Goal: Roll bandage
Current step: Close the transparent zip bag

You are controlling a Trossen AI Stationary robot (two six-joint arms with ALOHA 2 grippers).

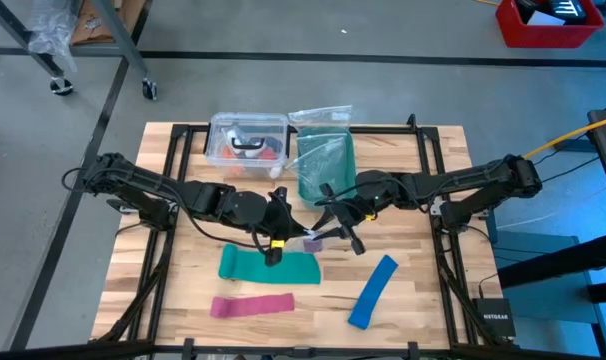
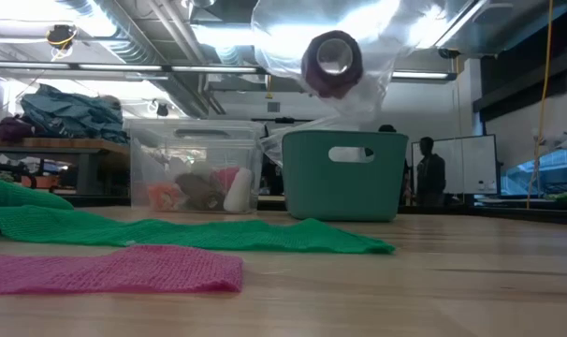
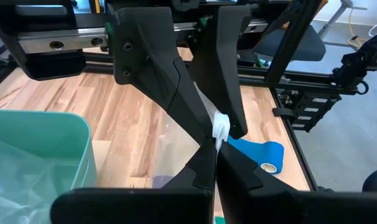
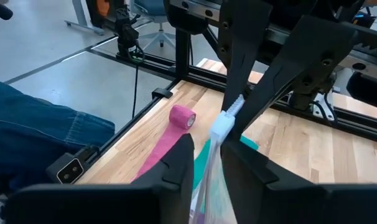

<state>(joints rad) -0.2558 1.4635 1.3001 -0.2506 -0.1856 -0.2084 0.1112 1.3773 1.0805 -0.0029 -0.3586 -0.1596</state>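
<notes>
- bandage (image 2: 332, 64): purple roll in the clear bag (image 2: 377, 37), bag's top cut by the frame edge; from above just a small purple bit at 6 o'clock of the teal bin (image 1: 326, 160).
- left gripper (image 3: 216, 140): fingers' bases cut off.
- clear box (image 2: 192, 168): contents too blurred to identify.

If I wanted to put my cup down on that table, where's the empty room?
Bare wood lies right of the blue strip, and along the left side beside the green strip and pink strip. The middle is crowded: both grippers meet there, in front of the clear box and teal bin.
</notes>
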